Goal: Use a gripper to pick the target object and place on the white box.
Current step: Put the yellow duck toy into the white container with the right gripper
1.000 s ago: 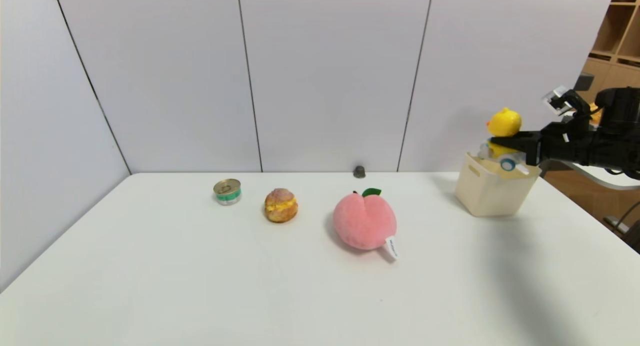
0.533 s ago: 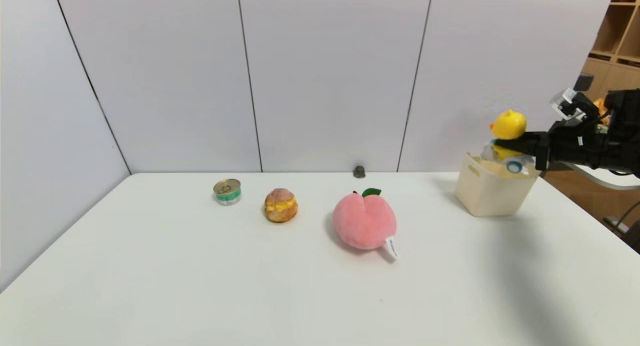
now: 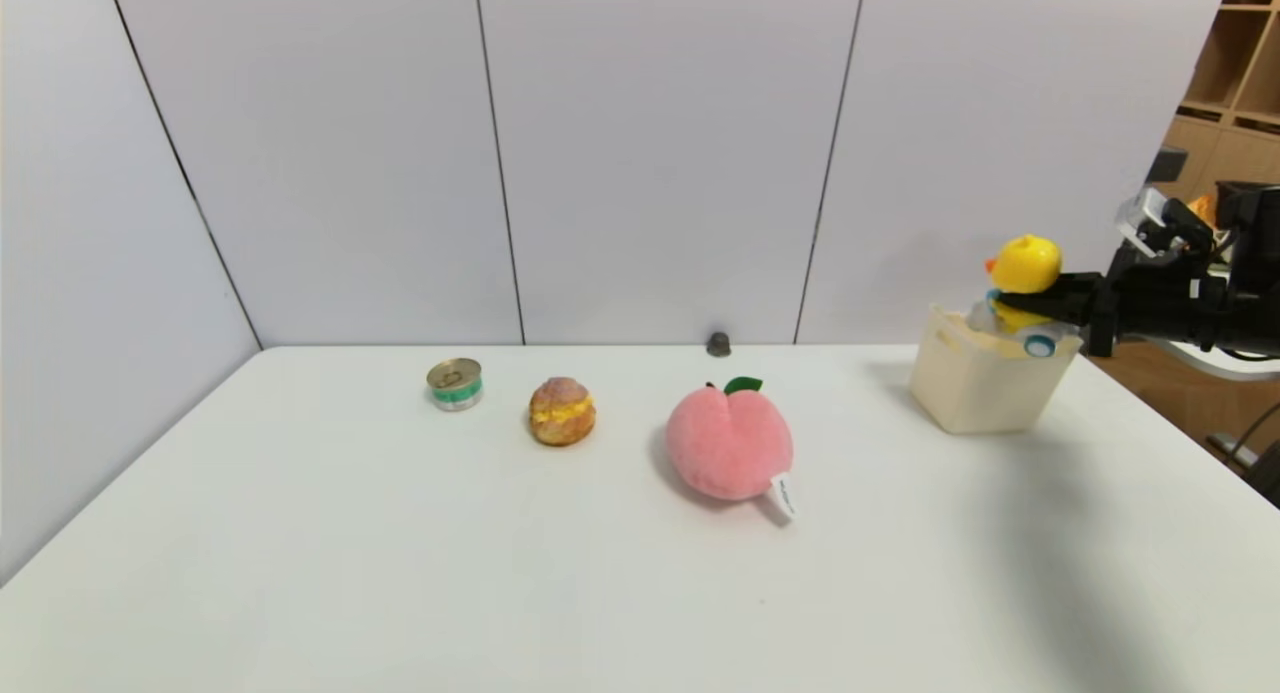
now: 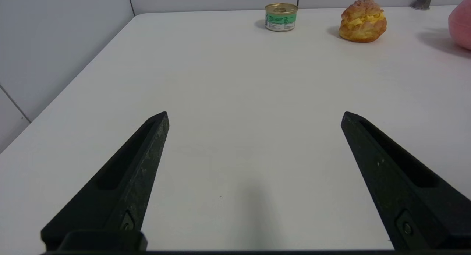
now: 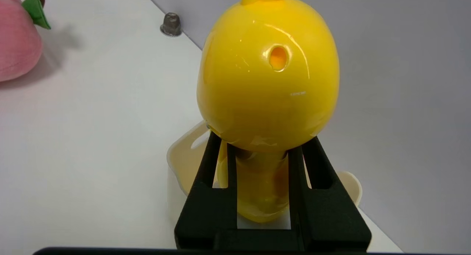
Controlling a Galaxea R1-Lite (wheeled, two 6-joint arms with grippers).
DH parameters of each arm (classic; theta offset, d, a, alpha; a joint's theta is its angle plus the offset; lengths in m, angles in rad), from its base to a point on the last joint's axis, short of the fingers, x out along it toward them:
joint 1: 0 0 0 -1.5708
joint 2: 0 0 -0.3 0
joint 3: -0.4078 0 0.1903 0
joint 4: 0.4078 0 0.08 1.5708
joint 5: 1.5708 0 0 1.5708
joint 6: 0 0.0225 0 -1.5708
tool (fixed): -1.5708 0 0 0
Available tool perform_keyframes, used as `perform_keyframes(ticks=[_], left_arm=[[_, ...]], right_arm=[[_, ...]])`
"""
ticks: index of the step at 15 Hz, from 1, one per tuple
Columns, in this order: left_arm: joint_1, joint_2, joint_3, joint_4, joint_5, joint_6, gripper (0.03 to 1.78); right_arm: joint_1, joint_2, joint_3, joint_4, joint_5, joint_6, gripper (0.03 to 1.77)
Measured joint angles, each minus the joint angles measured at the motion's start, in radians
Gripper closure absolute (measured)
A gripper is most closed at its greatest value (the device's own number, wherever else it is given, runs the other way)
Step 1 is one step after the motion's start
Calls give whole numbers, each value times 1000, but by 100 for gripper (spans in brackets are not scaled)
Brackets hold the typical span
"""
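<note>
1 can (image 3: pixel 455 384), 1 cream puff (image 3: pixel 562 411), 1 plush peach (image 3: pixel 730 443), 1 duck toy (image 3: pixel 1027 264), 1 white box (image 3: pixel 985 378).

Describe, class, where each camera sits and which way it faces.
Head view: on the head, facing forward and down at the table; right arm shows.
Left wrist view: on the left wrist, facing across the table; left end effector open.
Right wrist view: on the right wrist, facing the duck; right end effector grips it.
Both wrist views share the peach.
</note>
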Motion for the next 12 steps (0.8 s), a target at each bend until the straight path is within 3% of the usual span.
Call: perform_keyframes(ticks=[12], left_arm=[[0,0,0,0,0,1,12]], right_arm=[[0,36,-50,1,-1,-24,141]])
